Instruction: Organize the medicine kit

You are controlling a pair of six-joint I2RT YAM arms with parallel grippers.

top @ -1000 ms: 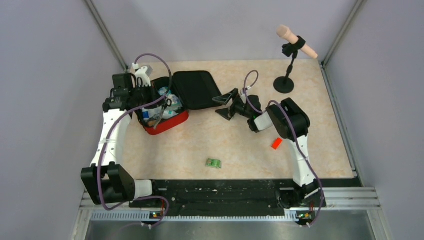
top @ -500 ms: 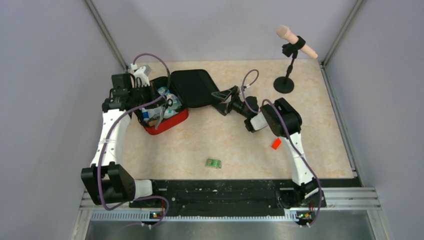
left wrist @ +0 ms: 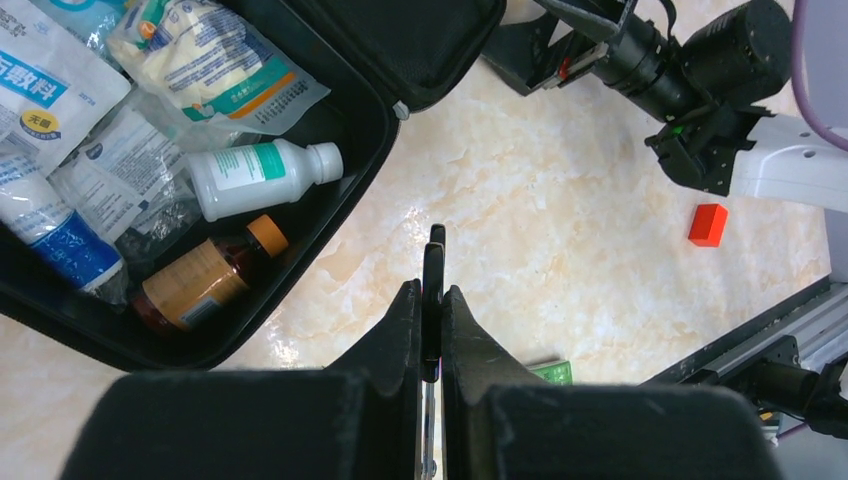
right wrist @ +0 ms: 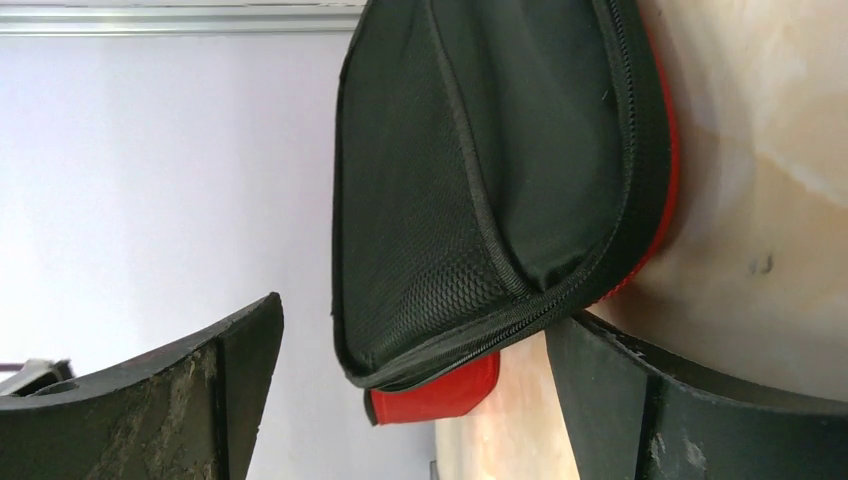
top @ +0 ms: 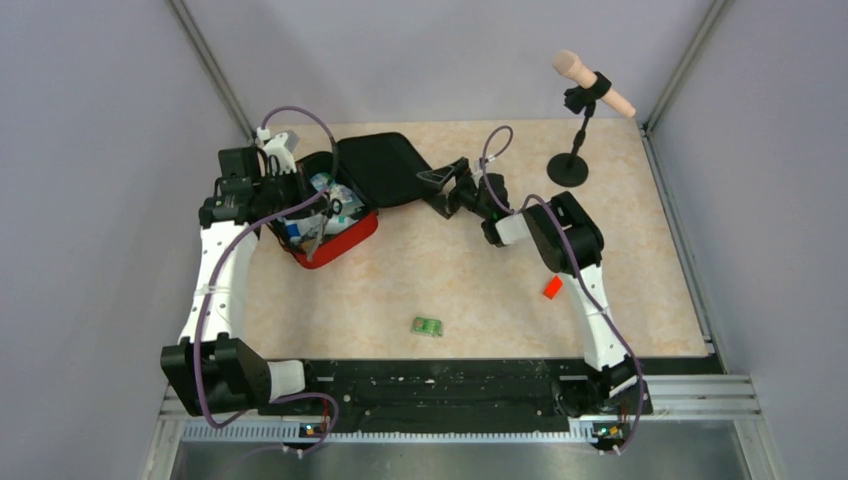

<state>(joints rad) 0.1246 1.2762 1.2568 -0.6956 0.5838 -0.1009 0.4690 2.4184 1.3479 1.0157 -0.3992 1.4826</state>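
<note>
Beige, marble-patterned counter (top: 480,280) at frame centre, enclosed on the left, far and right sides by plain pale grey-lilac walls (top: 440,55). Metal corner struts (top: 212,70) run diagonally at upper left and upper right. A ribbed aluminium rail (top: 690,392) spans the bottom edge. Lighting is even and soft.

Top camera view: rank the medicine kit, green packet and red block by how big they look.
1. medicine kit, by far largest
2. green packet
3. red block, slightly smaller than the packet

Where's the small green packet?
In the top view, the small green rectangular packet lies on the beige marbled table near the middle of its front edge, left of the small red block.
</note>
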